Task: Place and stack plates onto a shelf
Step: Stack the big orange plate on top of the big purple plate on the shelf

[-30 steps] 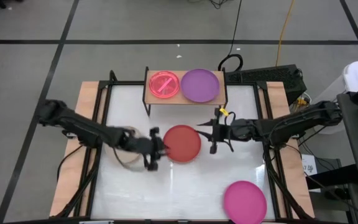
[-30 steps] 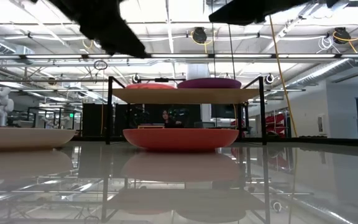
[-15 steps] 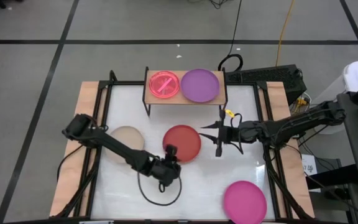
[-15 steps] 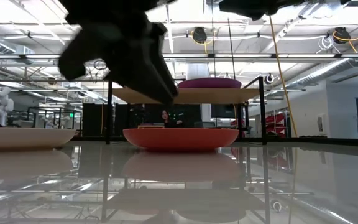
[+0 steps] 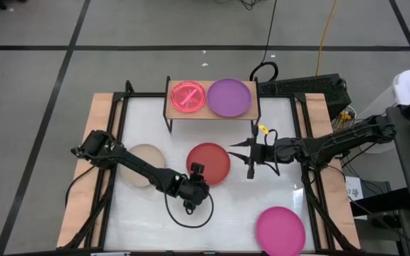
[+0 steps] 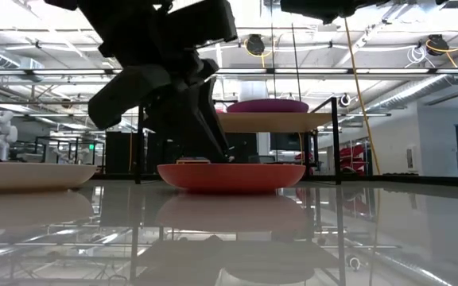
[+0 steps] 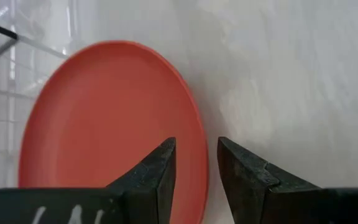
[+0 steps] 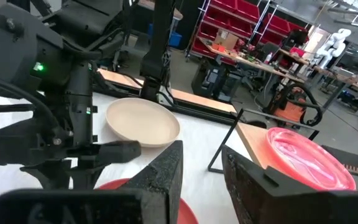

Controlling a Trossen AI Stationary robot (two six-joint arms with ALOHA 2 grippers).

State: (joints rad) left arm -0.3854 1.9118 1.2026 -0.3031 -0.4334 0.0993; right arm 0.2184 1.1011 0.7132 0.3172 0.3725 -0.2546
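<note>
Your left hand (image 7: 194,171) has moved to the red plate's (image 5: 208,163) near edge, fingers narrowly apart; slide them around its rim.

We see two dark, matte, jointed arms of blocky black segments. A thin black cable loops off the left arm (image 5: 130,165) onto the table. The right arm (image 5: 333,144) carries a small yellow tag near its wrist. Each ends in two dark wedge-shaped fingers (image 7: 154,177); a green light glows on the left arm's housing.
</note>
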